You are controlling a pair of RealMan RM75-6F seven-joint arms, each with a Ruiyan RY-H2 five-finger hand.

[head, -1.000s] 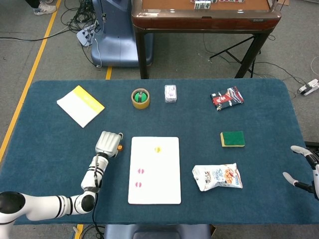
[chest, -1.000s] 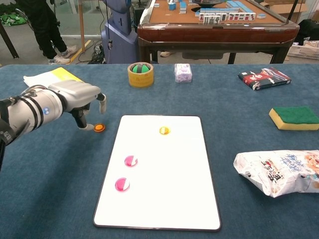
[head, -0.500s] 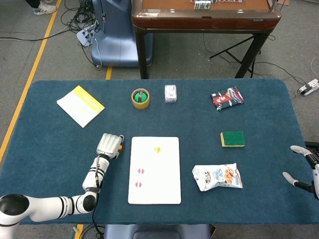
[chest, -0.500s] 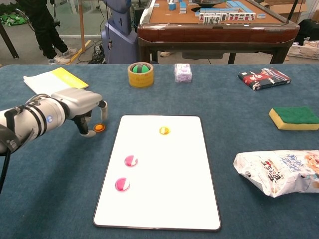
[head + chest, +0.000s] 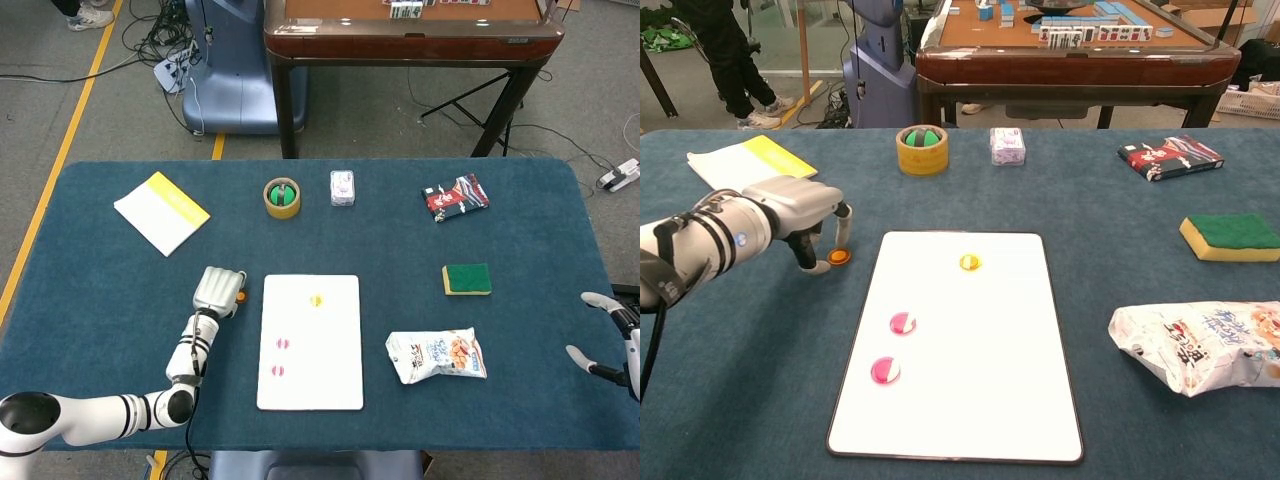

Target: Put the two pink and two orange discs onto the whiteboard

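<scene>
Orange disc [image 5: 839,257], small, flat, round, lies on the blue felt-like tabletop [image 5: 730,380] w/ the left hand [image 5: 800,210] arched right over it: fingertips [image 5: 842,232] curl down on either side, disc between them, but can't tell if they actually pinch it or just bracket it. Hand is pale grey, smooth plastic shell; forearm white w/ black bands.

Just to the hand's right, the whiteboard [image 5: 970,400]: glossy white rectangle, rounded corners, thin dark rim, lying flat. On it a yellow-orange disc [image 5: 970,262] near the far end, and two pink discs [image 5: 902,323] [image 5: 885,371] nearer the robot, by the board's left edge.

Beyond the hand: tape roll [image 5: 922,150], tan ring w/ green centre, and a yellow-and-white booklet [image 5: 745,160] off to its left. Far across the table, crinkly snack bag [image 5: 1195,345], green sponge [image 5: 1232,236].

Right hand [image 5: 612,340] at the table's right edge in head view, fingers spread apart, holding nothing.
</scene>
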